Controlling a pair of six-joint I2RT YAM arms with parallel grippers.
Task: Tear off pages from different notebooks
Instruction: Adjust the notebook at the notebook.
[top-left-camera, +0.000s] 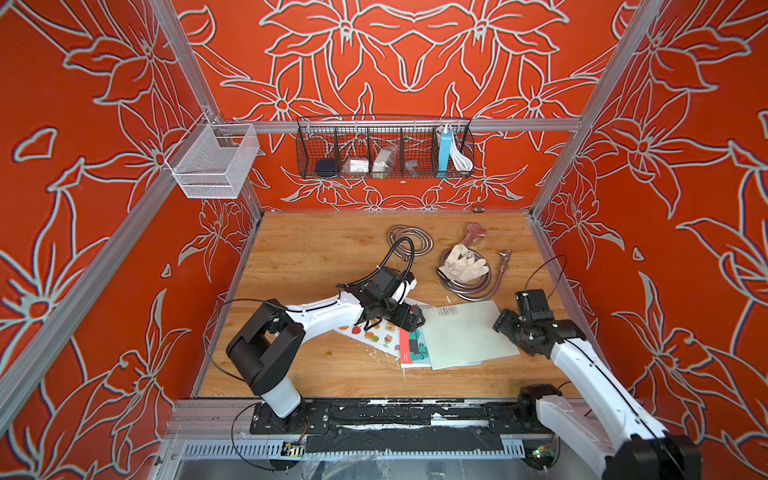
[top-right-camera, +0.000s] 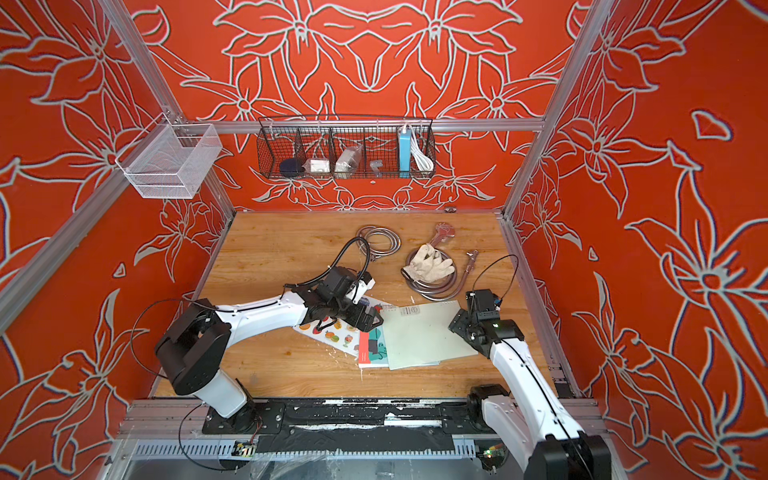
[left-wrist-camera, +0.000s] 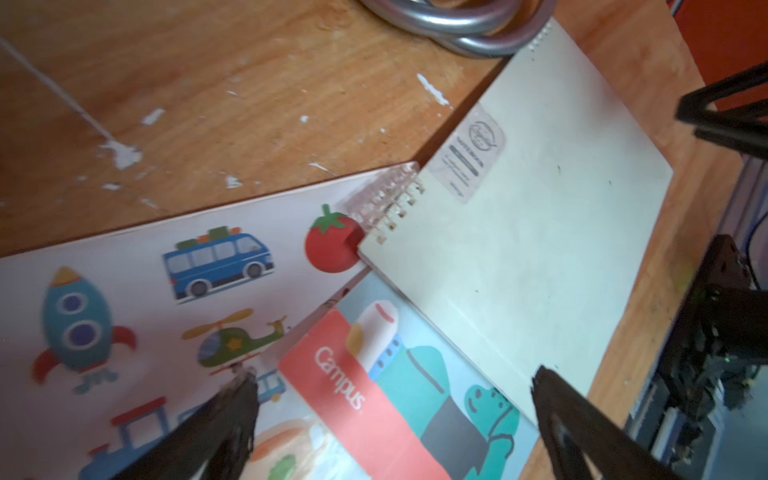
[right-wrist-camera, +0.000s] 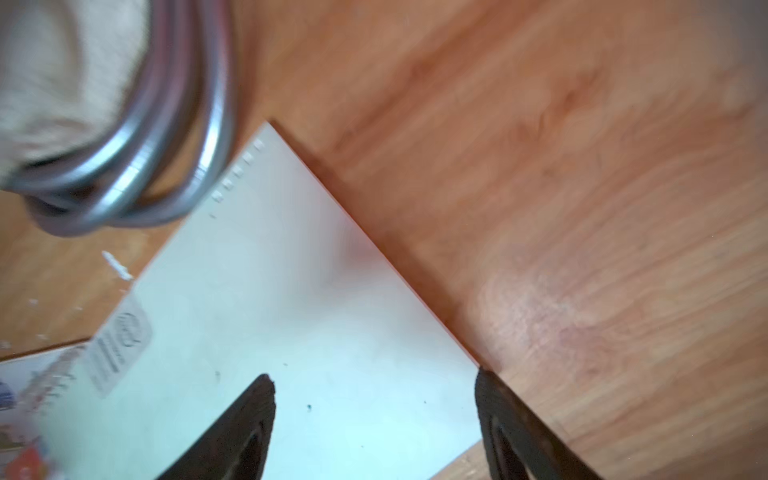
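— Where are the notebooks (top-right-camera: 424, 336)?

— Overlapping on the scuffed wooden table (top-left-camera: 311, 257), lower centre in both top views. The matte grey-green notebook (top-left-camera: 465, 332) lies on top, slightly askew, its punched edge toward the frame's top. The red-striped Campus notebook (left-wrist-camera: 374, 399) sits under it. The glossy picture notebook (left-wrist-camera: 145, 311) slants to the left.

— And the fingers?

— The left fingers (left-wrist-camera: 224, 415) are spread wide over the picture and Campus covers, grasping nothing. The right fingers (right-wrist-camera: 245, 419) are apart, straddling the grey-green cover's right edge. I can't tell whether they touch it.

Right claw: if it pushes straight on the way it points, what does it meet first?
Most likely the pale green notebook: the right claw straddles its edge, one finger over the cover, one over the table. Height unclear.
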